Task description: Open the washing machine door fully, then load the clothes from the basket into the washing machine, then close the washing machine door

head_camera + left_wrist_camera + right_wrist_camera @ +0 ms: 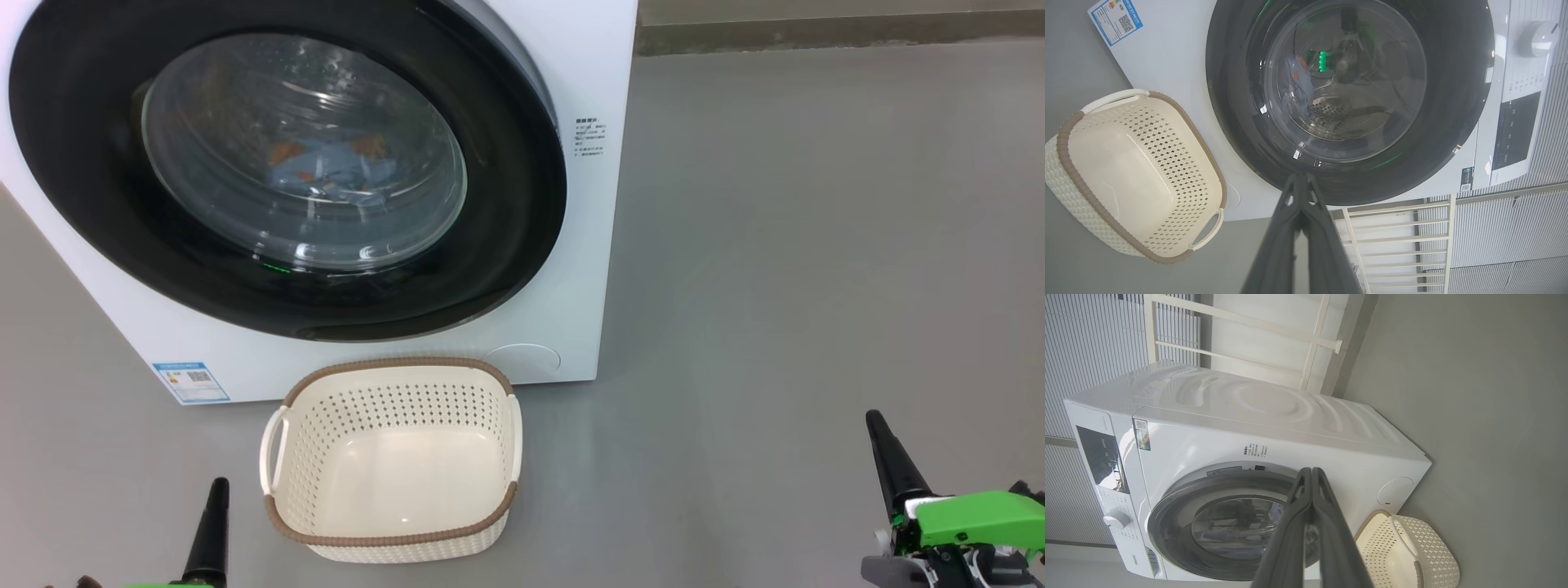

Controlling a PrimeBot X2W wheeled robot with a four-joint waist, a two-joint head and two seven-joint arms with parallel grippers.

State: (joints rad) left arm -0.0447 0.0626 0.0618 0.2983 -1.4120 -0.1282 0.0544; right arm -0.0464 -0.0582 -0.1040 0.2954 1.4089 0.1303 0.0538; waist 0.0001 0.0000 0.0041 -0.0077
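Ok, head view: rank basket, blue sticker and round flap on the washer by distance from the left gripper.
1. Basket, just right of the left gripper.
2. Blue sticker, washer's lower left corner.
3. Round flap, washer's lower right corner.

The white front-loading washing machine (588, 73) stands ahead of both grippers, and its black-rimmed washing machine door (82, 163) is closed. Behind the glass lie the clothes (326, 167), blue with orange patches. The basket (392, 365), cream, perforated and brown-rimmed, sits upright just ahead and right of the left gripper (218, 486) and well left of the right gripper (873, 418), its bare bottom showing.
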